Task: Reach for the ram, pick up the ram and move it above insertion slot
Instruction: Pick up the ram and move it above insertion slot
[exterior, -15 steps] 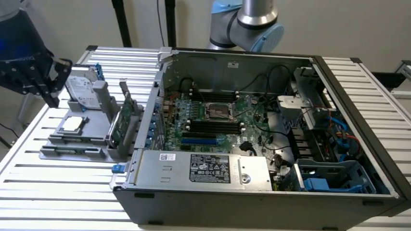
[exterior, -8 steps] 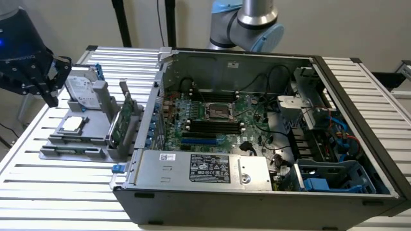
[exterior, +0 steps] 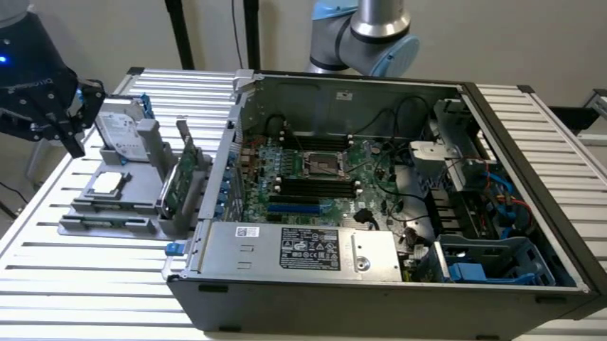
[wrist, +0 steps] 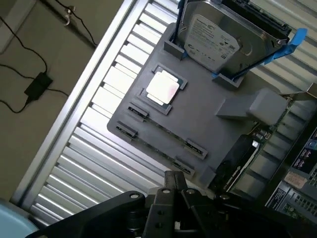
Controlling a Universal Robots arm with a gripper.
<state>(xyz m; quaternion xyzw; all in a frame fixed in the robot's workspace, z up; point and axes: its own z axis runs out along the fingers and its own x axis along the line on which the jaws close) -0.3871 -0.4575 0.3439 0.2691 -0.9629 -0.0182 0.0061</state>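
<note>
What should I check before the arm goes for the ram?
1. Tool clear of the hard drive: ok.
2. Ram seated in the tray's long holders: cannot tell.
3. Expansion card standing apart from those holders: ok.
4. Computer case open on top: ok.
5. Black memory slots on the motherboard look empty: ok.
</note>
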